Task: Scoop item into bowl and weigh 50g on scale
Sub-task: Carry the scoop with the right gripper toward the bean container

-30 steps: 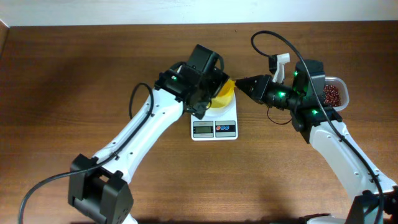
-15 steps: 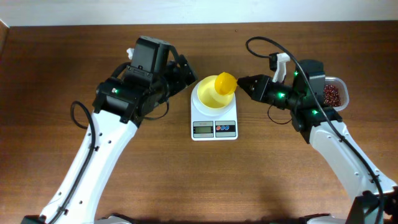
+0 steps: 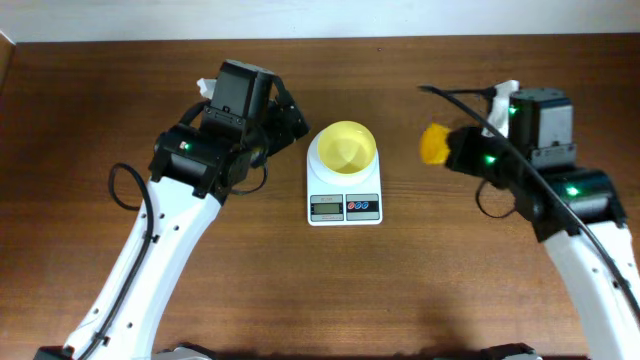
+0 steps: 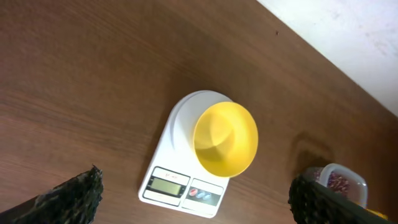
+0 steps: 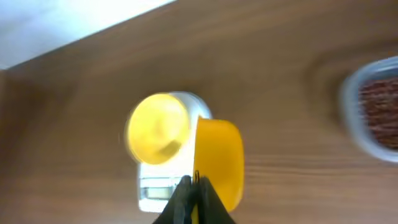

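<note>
The pale yellow bowl point(image 3: 345, 148) sits on the white scale point(image 3: 345, 207) at mid table, and I see no beans in it. Both also show in the left wrist view, the bowl point(image 4: 225, 138) on the scale point(image 4: 180, 186). My left gripper point(image 3: 290, 125) is open and empty, just left of the scale, its fingers point(image 4: 74, 196) spread wide. My right gripper point(image 3: 452, 150) is shut on the handle of a yellow scoop point(image 3: 433, 143), held right of the bowl; its inside is hidden. The beans point(image 5: 380, 102) lie in a clear tub point(image 5: 357, 134).
The clear tub point(image 4: 339, 180) stands right of the scale, and my right arm hides it in the overhead view. A white wall strip runs along the table's far edge point(image 3: 320, 20). The scale's display point(image 3: 326, 207) faces the front.
My right gripper has carried the scoop right, away from over the bowl. My left gripper drew back left off the bowl within the last second.
</note>
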`<state>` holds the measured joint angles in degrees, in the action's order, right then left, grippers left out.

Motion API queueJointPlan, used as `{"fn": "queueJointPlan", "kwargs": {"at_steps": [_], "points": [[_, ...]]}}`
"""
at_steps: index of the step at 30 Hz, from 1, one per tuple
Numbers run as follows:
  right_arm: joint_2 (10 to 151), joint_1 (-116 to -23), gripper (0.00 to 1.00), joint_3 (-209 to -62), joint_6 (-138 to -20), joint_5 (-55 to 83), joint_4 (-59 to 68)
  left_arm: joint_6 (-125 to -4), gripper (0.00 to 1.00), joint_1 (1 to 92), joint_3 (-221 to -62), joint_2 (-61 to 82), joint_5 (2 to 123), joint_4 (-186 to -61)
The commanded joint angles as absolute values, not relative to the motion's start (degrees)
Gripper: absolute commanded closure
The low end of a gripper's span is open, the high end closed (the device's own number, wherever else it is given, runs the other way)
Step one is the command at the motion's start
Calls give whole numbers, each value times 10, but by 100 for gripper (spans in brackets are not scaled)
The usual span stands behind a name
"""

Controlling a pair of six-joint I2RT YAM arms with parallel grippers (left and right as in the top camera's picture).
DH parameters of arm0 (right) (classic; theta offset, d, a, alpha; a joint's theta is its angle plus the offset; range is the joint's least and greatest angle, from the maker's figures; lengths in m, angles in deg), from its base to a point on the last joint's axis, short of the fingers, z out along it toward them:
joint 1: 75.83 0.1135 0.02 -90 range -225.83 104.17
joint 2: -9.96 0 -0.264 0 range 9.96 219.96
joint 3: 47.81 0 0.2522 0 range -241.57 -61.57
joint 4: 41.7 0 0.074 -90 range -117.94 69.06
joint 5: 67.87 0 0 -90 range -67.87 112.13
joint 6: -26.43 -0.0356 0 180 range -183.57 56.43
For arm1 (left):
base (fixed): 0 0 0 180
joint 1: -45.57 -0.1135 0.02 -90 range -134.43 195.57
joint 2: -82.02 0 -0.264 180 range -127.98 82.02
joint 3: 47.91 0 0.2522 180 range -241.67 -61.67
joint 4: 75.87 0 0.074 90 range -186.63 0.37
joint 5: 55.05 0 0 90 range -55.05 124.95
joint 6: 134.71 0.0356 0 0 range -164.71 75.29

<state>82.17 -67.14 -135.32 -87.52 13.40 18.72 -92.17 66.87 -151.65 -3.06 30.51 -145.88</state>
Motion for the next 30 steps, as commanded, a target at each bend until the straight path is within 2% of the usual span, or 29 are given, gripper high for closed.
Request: {"fn": "queueJointPlan", "kwargs": {"at_steps": [1, 5, 6, 8, 10, 11, 16, 19, 20, 21, 24, 30], "points": [[794, -669, 96, -1373, -864, 259, 233, -844, 1, 666, -1524, -35, 296, -1466], [767, -669, 96, -1373, -865, 300, 268, -789, 1, 672, -1523, -68, 296, -1504], [760, -669, 96, -1373, -865, 305, 276, -788, 8, 681, -1523, -83, 296, -1517], [751, -669, 96, -1373, -865, 304, 280, -789, 31, 701, -1523, -112, 296, -1529], [742, -669, 96, -1373, -865, 306, 282, -789, 73, 734, -1523, -149, 309, -1530], [741, -669, 96, -1373, -865, 306, 283, -789, 100, 747, -1523, -159, 318, -1530], [741, -669, 96, -1373, -865, 319, 283, -824, 100, 822, -1523, -180, 324, -1522], [742, -669, 96, -1373, -864, 319, 285, -824, 89, 854, -1523, -180, 321, -1516], [742, -669, 96, -1373, -864, 319, 285, -824, 91, 860, -1523, -180, 321, -1514], [743, -669, 96, -1373, -862, 319, 285, -834, 100, 863, -1523, -181, 322, -1510], [749, -669, 96, -1372, -863, 319, 284, -987, 100, 870, -1522, -192, 319, -1507], [764, -669, 96, -1372, -863, 318, 284, -996, 100, 877, -1520, -272, 291, -1491]]}}
